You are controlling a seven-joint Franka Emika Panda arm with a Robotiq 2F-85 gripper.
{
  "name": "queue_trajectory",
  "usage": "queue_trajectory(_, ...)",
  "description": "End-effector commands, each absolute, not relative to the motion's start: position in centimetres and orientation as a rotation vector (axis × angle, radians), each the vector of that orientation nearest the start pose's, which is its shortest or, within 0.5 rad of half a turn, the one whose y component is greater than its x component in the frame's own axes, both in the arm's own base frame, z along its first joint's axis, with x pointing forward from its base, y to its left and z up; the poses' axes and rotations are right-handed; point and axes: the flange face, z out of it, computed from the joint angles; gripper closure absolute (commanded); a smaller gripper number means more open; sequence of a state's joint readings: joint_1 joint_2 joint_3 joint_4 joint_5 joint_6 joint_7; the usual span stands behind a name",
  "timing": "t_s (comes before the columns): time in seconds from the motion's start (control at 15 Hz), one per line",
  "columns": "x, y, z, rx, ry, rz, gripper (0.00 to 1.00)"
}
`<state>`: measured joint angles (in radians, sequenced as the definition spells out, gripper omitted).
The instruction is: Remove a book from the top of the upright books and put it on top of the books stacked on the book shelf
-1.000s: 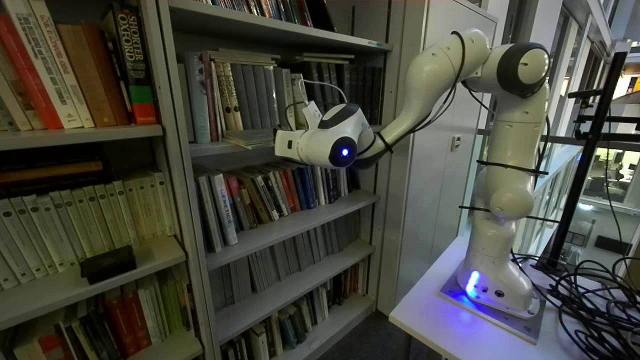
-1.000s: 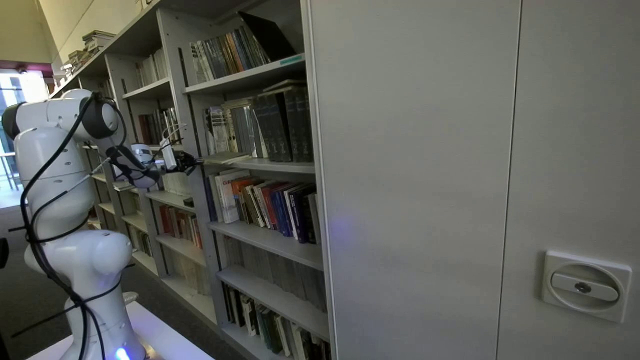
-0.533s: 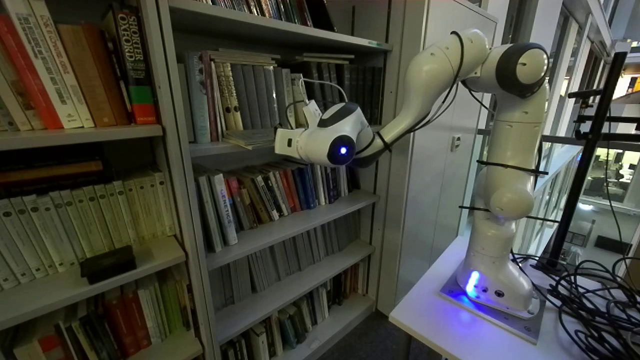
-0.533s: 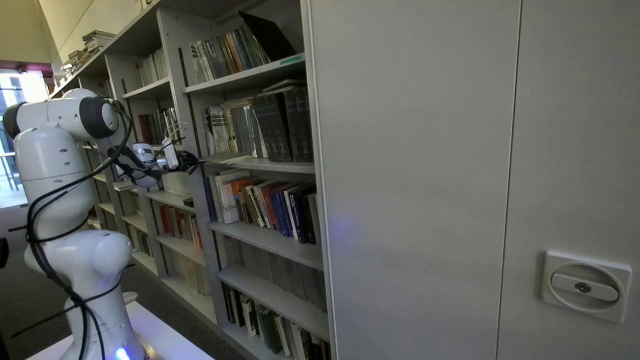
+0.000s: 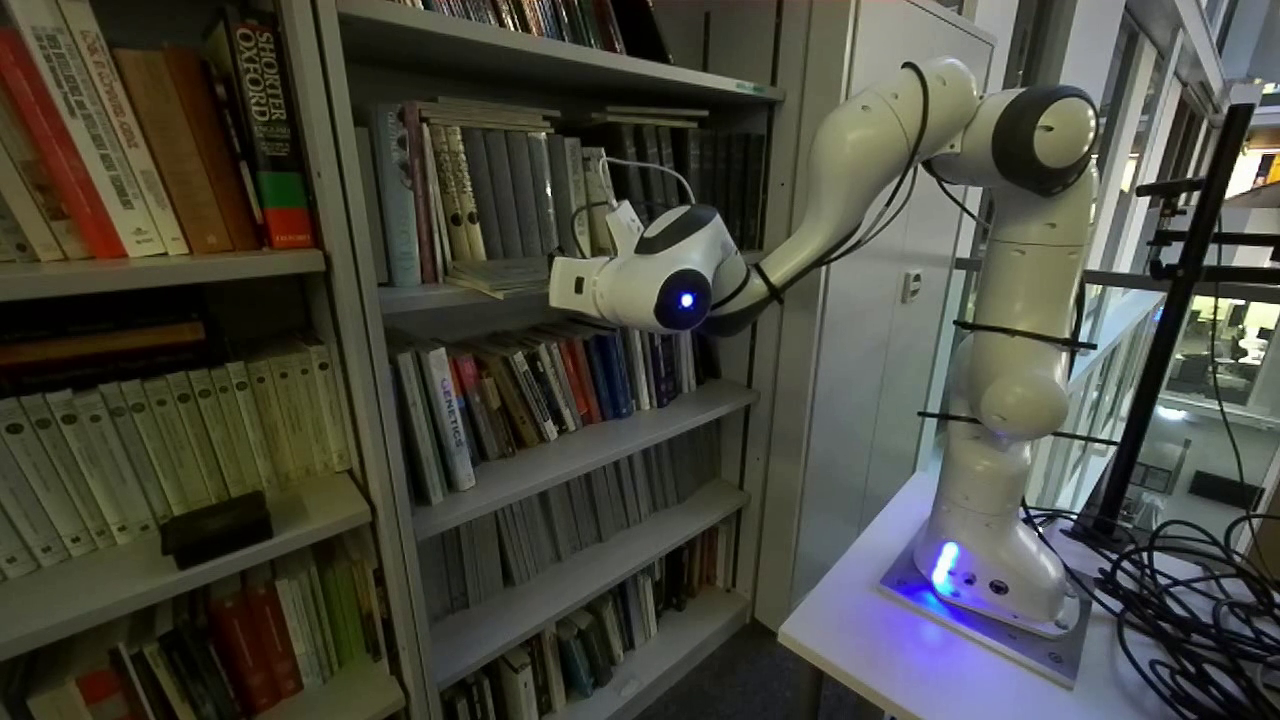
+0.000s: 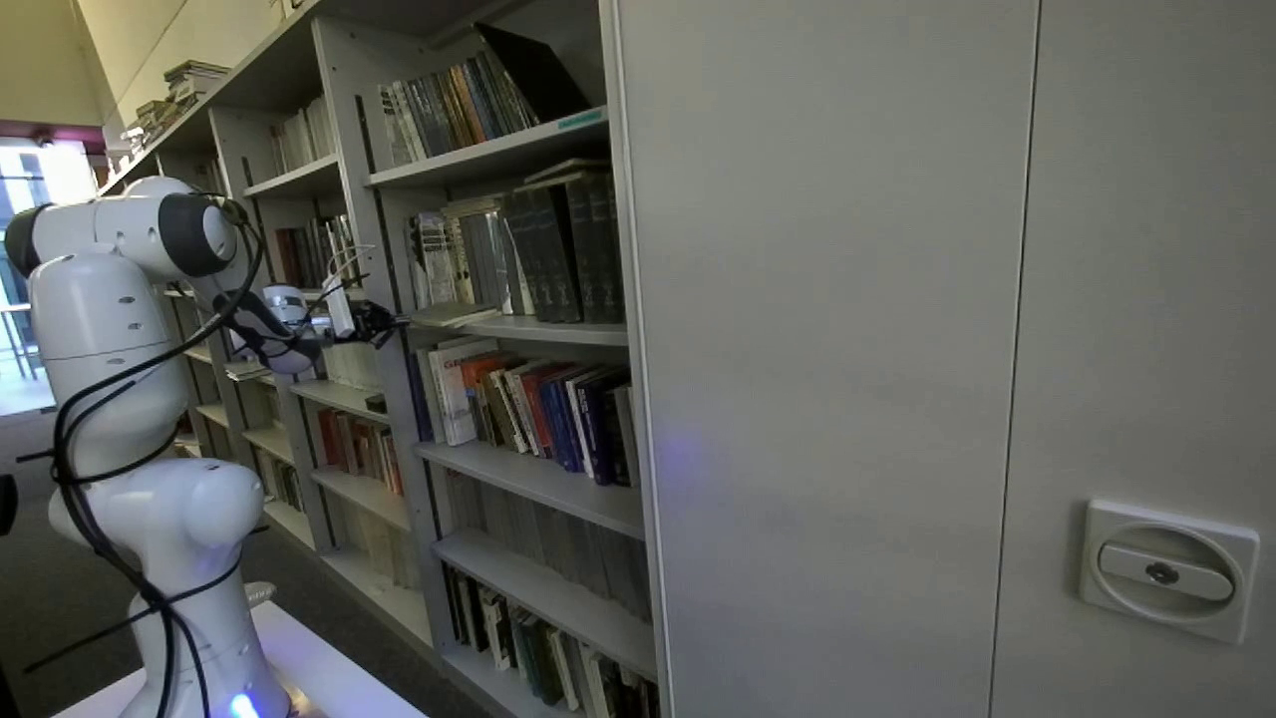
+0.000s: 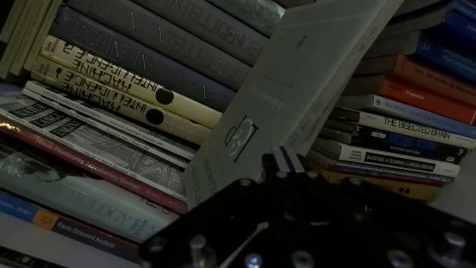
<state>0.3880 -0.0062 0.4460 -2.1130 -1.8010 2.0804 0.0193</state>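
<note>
My fingers (image 7: 280, 160) are sitting together, empty, before the grey book shelf (image 5: 590, 568), where upright books (image 5: 515, 190) are bearing flat books (image 5: 490, 112) and a stack (image 5: 500, 275) is lying in front; I would probably be straightening its top book (image 7: 275, 89) by nudging its spine (image 7: 339, 76) into line

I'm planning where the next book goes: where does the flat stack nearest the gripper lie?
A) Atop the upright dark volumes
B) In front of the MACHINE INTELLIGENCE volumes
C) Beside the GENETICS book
B: the wrist view shows the pale paperback stack lying in front of the MACHINE INTELLIGENCE spines, and an exterior view shows it on the shelf board.
</note>
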Motion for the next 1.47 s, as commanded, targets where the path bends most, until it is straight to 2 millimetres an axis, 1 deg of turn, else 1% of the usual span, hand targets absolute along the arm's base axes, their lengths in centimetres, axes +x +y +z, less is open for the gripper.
queue_trajectory(0.0, 40.6, 39.3, 47.3, 0.968, 1.405, 0.636, 1.0)
queue_trajectory(0.2, 40.0, 40.2, 47.0, 0.964, 1.424, 0.645, 1.0)
queue_trajectory(0.4, 40.0, 41.0, 47.1, 0.952, 1.425, 0.658, 1.0)
queue_trajectory(0.73, 41.1, 41.2, 46.5, 0.943, 1.423, 0.654, 1.0)
queue_trajectory(1.0, 42.3, 41.7, 46.0, 0.938, 1.419, 0.677, 1.0)
queue_trajectory(1.13, 43.0, 42.1, 46.4, 0.92, 1.382, 0.729, 1.0)
queue_trajectory(1.4, 43.9, 43.1, 48.0, 0.846, 1.329, 0.814, 1.0)
